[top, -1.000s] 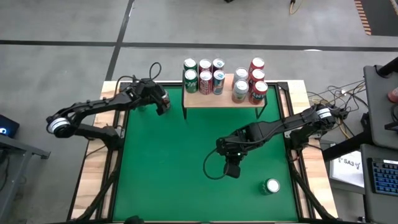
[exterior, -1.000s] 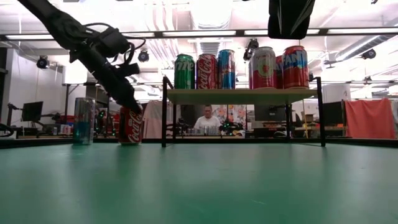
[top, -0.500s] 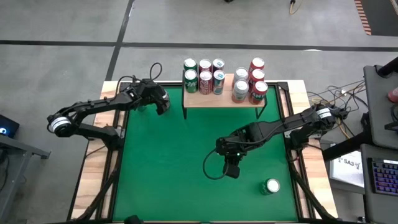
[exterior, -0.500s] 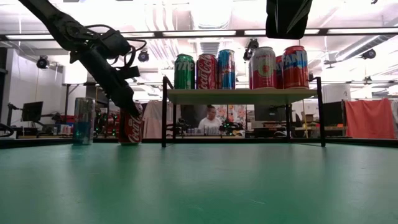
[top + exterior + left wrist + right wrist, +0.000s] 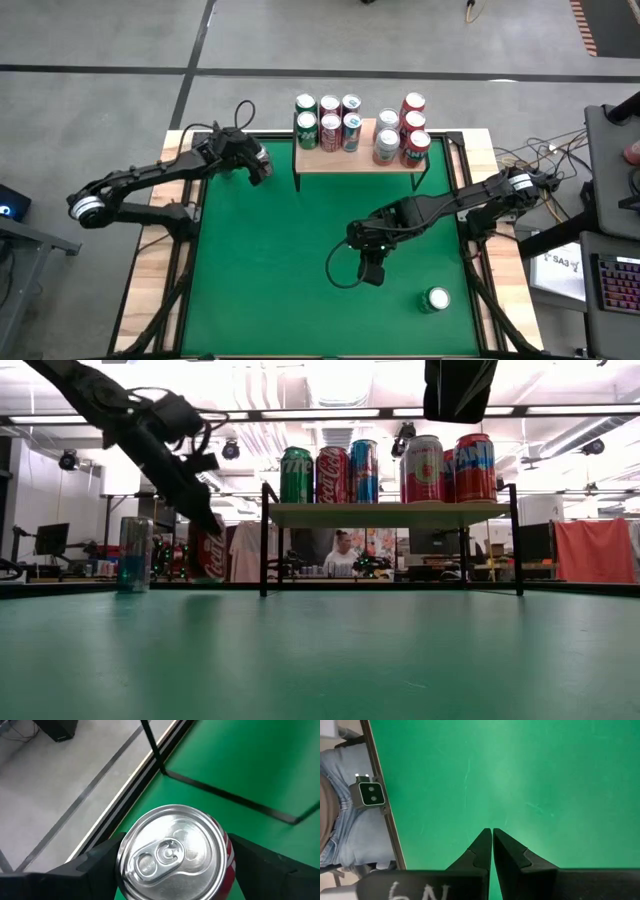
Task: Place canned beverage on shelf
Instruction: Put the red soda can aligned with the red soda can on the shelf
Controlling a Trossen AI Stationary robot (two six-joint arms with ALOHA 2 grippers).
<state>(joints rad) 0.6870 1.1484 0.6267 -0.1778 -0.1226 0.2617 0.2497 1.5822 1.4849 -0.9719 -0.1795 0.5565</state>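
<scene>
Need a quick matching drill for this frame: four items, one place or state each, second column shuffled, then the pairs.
Items:
1. red cola can
2. right gripper
3. green-topped can
4. tall blue slim can

States:
A. standing alone near the table's front right corner
B. shut, holding nothing, above the green felt
C. clamped in the left gripper, lifted off the felt
D. standing on the table left of the wooden-topped shelf

Pairs: 1-C, 2-B, 3-A, 4-D

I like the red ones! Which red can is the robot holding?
The red can left of the shelf, clamped in the left tool. It's off the table; the other red cans sit on the shelf.
</scene>
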